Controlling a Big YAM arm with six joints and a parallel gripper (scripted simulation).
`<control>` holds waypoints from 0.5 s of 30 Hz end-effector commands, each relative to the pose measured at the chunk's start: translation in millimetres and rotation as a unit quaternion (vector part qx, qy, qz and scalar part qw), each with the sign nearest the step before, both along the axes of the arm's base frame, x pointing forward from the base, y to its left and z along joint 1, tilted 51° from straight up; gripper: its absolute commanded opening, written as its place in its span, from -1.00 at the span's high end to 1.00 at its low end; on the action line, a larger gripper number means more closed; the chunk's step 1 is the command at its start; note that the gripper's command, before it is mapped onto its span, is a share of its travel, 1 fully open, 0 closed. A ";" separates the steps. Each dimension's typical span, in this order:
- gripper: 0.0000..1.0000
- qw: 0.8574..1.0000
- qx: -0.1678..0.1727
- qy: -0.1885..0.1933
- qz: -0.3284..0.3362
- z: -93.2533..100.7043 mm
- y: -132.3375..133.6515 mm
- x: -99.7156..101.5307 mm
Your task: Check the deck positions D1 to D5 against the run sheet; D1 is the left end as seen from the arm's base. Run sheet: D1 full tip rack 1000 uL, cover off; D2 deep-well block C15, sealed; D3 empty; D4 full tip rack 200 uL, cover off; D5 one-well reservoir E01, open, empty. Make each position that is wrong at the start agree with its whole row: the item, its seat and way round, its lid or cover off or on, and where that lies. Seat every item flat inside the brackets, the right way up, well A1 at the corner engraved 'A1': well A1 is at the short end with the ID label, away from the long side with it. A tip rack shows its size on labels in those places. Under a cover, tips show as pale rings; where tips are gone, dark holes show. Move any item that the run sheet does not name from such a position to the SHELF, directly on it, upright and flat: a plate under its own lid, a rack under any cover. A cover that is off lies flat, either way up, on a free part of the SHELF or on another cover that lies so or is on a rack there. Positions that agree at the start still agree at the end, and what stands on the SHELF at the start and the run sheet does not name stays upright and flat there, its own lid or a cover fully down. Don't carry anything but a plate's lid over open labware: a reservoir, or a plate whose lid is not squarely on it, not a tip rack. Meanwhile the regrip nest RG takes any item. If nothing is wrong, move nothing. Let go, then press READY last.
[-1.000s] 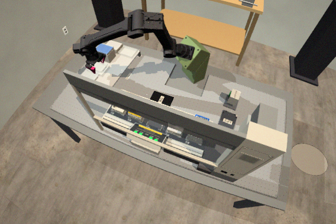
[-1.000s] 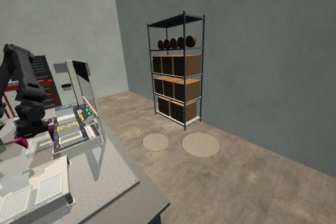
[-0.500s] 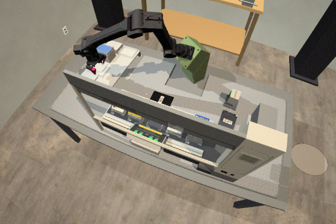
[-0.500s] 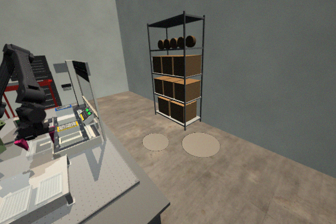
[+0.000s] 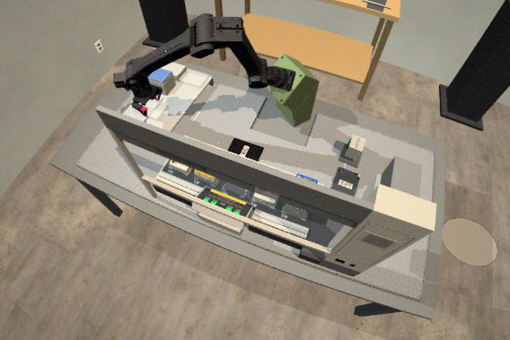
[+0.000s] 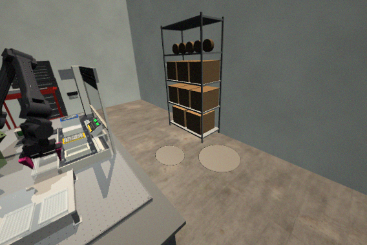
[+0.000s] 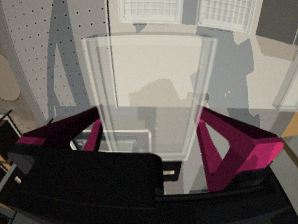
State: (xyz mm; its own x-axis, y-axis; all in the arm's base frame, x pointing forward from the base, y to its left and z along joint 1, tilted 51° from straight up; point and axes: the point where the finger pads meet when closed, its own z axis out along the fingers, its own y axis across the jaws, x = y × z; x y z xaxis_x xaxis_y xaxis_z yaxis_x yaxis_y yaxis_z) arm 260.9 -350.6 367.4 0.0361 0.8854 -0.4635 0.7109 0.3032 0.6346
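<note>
My gripper (image 5: 150,103) (image 6: 43,157) (image 7: 149,109) is shut on a clear cover (image 6: 47,165) (image 7: 150,92), with one magenta finger at each long side. The cover hangs tilted in the wrist view, beside and above the shelf (image 5: 190,92) (image 6: 66,181). Two white gridded plates (image 6: 54,206) (image 6: 17,222) stand on the shelf. In the exterior view, a yellow-rimmed rack (image 6: 74,138) stands on the deck, beside a pale open-looking item (image 6: 77,152). A blue-rimmed rack (image 6: 69,117) shows at the far end. Labels are too small to read.
A blue-topped block (image 5: 161,75) and a pale tray-like item (image 5: 196,79) stand at the shelf's back. The hood's beam (image 5: 233,161) crosses above the deck. A black labelled pad (image 5: 245,150) lies between arm and hood. The green arm mount (image 5: 298,101) stands behind.
</note>
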 end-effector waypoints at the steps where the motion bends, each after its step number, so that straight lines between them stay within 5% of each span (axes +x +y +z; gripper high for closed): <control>1: 1.00 1.000 0.007 -0.003 0.000 -6.7 -3.5 11.4; 15: 1.00 1.000 0.008 -0.003 0.000 -19.5 -9.4 25.7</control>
